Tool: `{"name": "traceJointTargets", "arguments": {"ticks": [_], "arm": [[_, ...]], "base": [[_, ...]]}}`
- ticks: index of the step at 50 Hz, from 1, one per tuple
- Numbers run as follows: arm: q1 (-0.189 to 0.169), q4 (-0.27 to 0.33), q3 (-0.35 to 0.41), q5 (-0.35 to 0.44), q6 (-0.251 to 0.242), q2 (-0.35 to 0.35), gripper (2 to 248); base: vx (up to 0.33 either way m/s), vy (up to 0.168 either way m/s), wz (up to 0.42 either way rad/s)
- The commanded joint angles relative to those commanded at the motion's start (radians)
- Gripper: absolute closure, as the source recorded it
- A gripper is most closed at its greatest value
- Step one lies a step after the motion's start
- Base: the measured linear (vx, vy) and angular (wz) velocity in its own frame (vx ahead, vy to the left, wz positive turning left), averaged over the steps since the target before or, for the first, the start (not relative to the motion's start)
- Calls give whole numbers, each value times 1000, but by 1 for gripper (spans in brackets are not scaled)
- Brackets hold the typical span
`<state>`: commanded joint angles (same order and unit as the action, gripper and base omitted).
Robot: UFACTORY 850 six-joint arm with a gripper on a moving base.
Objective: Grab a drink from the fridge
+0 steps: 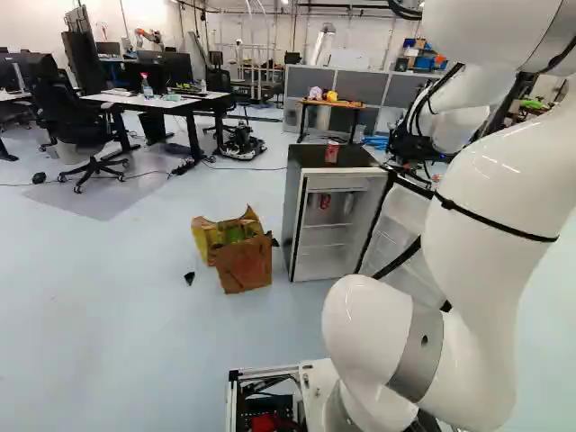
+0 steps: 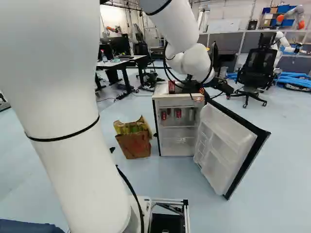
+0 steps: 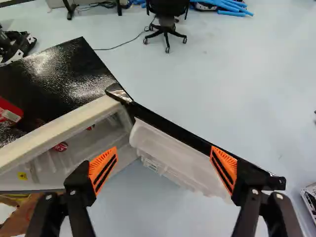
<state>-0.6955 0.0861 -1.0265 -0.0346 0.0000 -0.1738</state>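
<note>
My gripper (image 2: 214, 88) is beside the fridge's upper front corner, above the hinge side, in the right base view. The fridge (image 2: 177, 101) stands with its door (image 2: 224, 150) swung wide. Inside, on the upper shelf, are red cans (image 2: 178, 113) and a paler can (image 2: 191, 115). A red drink (image 1: 332, 152) sits on the black top. From the wrist, my gripper (image 3: 163, 167) is open over the gap between the cabinet and the door (image 3: 173, 160), nothing between its fingers. One can (image 3: 60, 146) shows inside, beyond one finger's side.
A cardboard box (image 1: 245, 265) with a yellow-green lining stands beside the fridge. Desks (image 1: 184, 103) and office chairs (image 1: 81, 135) are farther back. Another robot (image 2: 282, 43) stands at the far right of the right base view, near an office chair (image 2: 252, 73) and blue tubes.
</note>
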Motion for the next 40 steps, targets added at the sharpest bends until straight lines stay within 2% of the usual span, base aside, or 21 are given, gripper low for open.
{"name": "traceJointTargets", "arguments": {"ticks": [40], "arm": [[-89, -2, -148, -201, 0, -128, 3]], "base": [[0, 0, 0]]}}
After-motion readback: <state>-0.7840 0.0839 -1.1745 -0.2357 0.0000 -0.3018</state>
